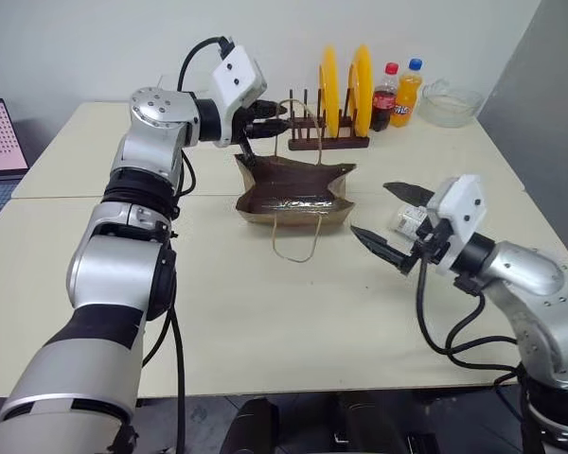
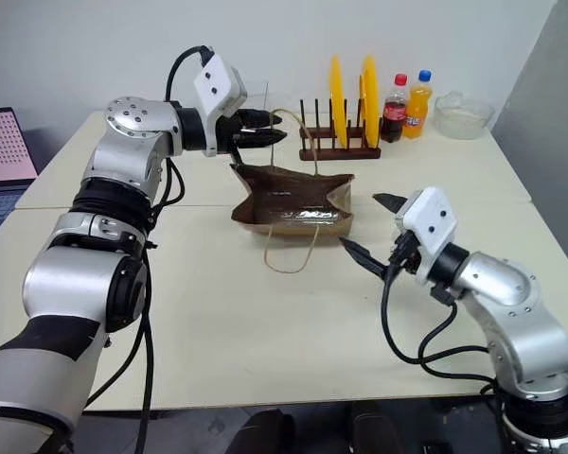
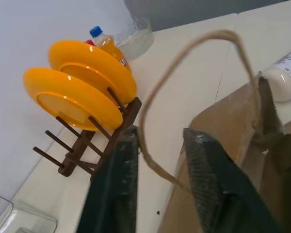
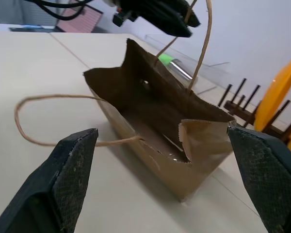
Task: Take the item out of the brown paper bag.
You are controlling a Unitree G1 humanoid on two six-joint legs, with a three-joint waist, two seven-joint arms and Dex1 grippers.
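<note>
Bottle: you have it out, lying mid-right beside bag; left gripper parted around handle, right gripper wide, empty.

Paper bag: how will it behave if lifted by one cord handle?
Probably floppy: the brown paper bag is creased, its rim sagging. Likely very light, as its inside looks empty. Hung from the one cord handle near the left hand, it would likely tilt and swing.

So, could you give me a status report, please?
Left pincer open around tan cord handle; right pincer open, empty. Small white plastic bottle out, beside brown paper bag. Nothing blocking.
</note>
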